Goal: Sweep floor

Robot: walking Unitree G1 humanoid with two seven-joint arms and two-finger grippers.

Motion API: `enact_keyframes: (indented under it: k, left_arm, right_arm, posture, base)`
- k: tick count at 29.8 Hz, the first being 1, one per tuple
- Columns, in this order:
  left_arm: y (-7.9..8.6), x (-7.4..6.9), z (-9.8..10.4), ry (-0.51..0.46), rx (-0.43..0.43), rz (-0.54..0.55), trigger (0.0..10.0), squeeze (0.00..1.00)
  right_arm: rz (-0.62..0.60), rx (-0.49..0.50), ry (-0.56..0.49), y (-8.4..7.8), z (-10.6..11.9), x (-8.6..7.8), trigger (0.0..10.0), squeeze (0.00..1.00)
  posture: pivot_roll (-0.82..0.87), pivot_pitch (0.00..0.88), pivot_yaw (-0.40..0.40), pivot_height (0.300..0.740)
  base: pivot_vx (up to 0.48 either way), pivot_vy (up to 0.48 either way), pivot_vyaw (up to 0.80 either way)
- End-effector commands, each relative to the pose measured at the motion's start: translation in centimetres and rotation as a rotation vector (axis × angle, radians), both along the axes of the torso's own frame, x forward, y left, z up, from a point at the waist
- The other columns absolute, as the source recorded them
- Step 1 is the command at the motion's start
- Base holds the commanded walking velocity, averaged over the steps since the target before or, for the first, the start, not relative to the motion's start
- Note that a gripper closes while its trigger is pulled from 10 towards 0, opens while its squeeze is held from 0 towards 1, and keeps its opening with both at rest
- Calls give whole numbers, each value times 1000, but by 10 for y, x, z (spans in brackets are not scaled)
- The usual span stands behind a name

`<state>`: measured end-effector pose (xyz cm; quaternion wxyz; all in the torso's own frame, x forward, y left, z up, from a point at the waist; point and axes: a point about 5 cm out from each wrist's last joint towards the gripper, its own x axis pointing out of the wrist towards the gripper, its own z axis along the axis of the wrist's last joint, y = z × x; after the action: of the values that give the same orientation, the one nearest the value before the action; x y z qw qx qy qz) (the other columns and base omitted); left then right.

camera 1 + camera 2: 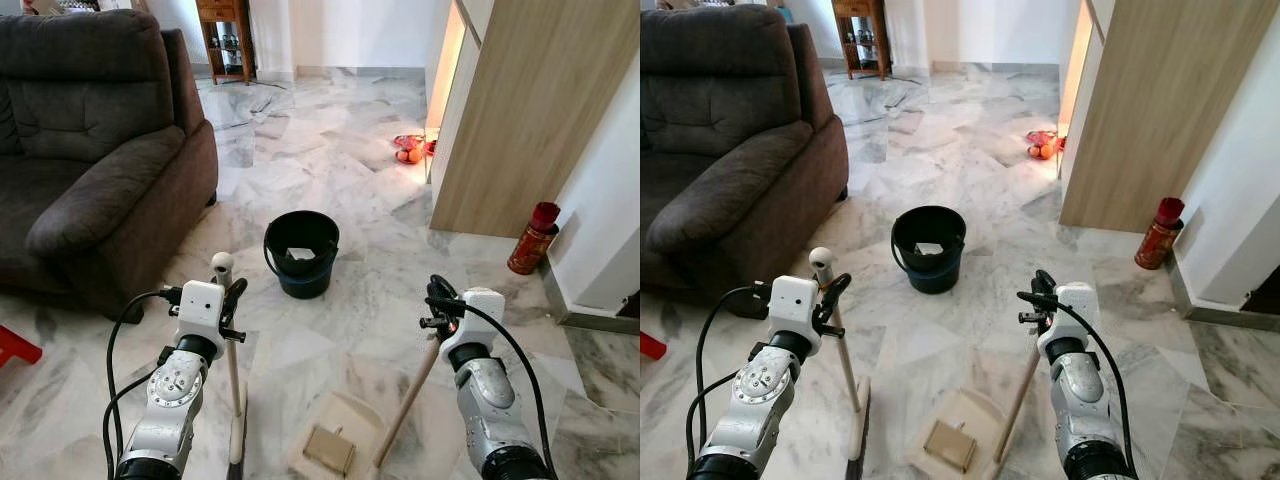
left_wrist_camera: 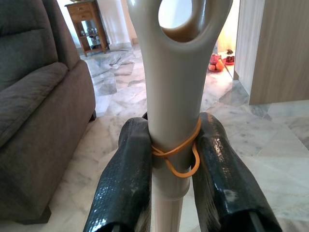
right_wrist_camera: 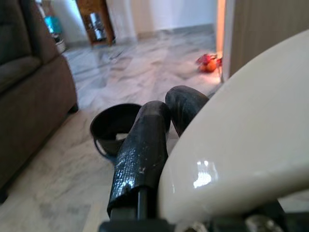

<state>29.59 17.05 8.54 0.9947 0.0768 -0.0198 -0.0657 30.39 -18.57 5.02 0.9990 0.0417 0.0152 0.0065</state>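
Our left gripper (image 2: 174, 159) clamps one grey broom handle (image 2: 175, 96), a rubber band (image 2: 181, 157) looped round it. Our right gripper (image 1: 440, 300) closes on one cream plastic dustpan handle (image 1: 410, 400); the dustpan (image 1: 335, 435) lies on the floor at six o'clock, holding one cardboard piece (image 1: 328, 449). One black bucket (image 1: 301, 253) stands at twelve o'clock. No writing is legible.

The floor (image 1: 330, 150) is laid in glossy, veined marble tiles. Beside it, the sofa (image 1: 90, 150) is covered in matt, napped brown cloth. The bucket (image 1: 301, 254) before the sofa is made of smooth black plastic. The broom handle (image 2: 175, 96) is formed of smooth grey plastic, bound with an orange rubber band (image 2: 176, 154). The left gripper's fingers (image 2: 126, 183) are wrapped in glossy, textured black covering. The cabinet panel (image 1: 530, 110) is finished in matt wood grain.
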Motion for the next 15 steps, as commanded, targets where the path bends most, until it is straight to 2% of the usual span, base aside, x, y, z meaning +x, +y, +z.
enact_keyframes:
  k: [1,15]
  left_arm:
    - [5,2,13,-57,9,8,10000,0]
    - [7,-1,12,-47,22,-5,10000,0]
  right_arm:
    - [-14,19,-66,2,13,7,10000,0]
    - [-4,-6,-59,4,8,4,10000,0]
  posture:
    - [69,0,44,740]
    - [71,0,56,740]
  base:
    - [0,0,0]
    - [0,0,0]
